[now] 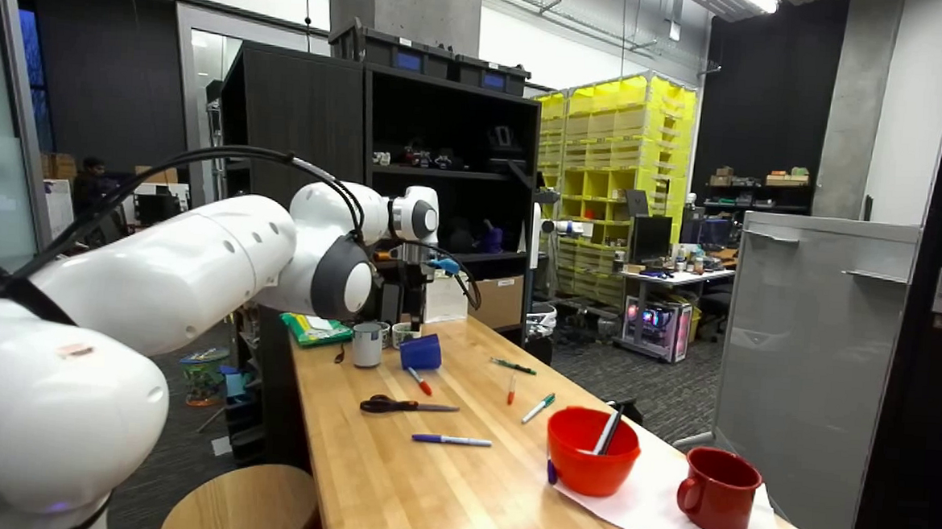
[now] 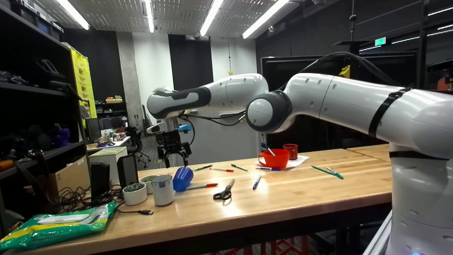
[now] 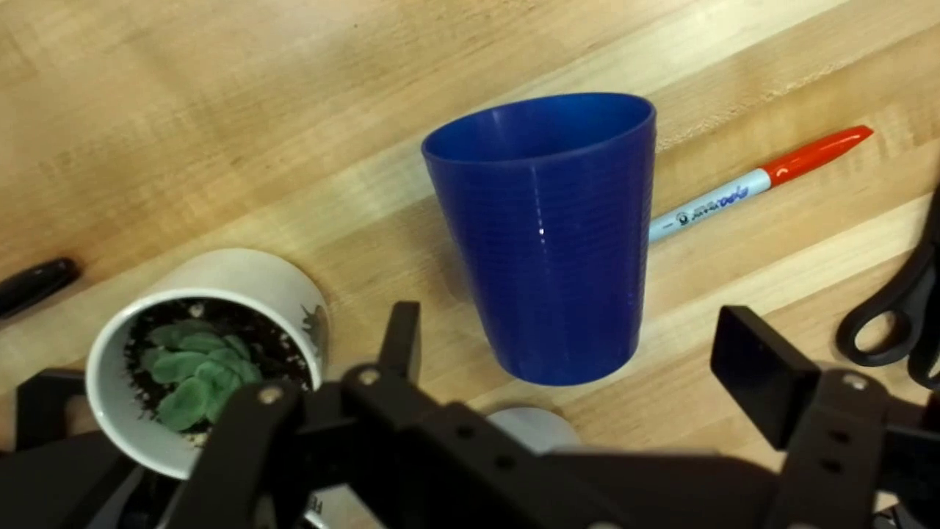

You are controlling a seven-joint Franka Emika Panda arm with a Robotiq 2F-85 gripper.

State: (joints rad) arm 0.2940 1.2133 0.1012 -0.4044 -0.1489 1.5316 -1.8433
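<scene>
My gripper (image 3: 573,338) stands open above the table, its fingers spread wide and nothing held. Nearest to it is a dark blue cup (image 3: 551,257), tipped over, its mouth facing the top of the wrist view and its base between the fingertips in that picture. In both exterior views the cup (image 2: 183,179) (image 1: 420,351) rests tilted on the tabletop. A red-capped white marker (image 3: 734,192) runs partly behind it. Left of the fingers is a white pot with a succulent (image 3: 194,367). A pale rounded thing (image 3: 536,426) is mostly hidden under the gripper.
A grey mug (image 2: 163,190) stands beside the cup. Scissors (image 2: 224,192), a blue marker (image 1: 451,440) and several pens lie on the table. Farther along are a red bowl (image 1: 594,452) and red mug (image 1: 719,491). A green packet (image 2: 63,223), black speakers (image 2: 127,170) and cables crowd the shelf end.
</scene>
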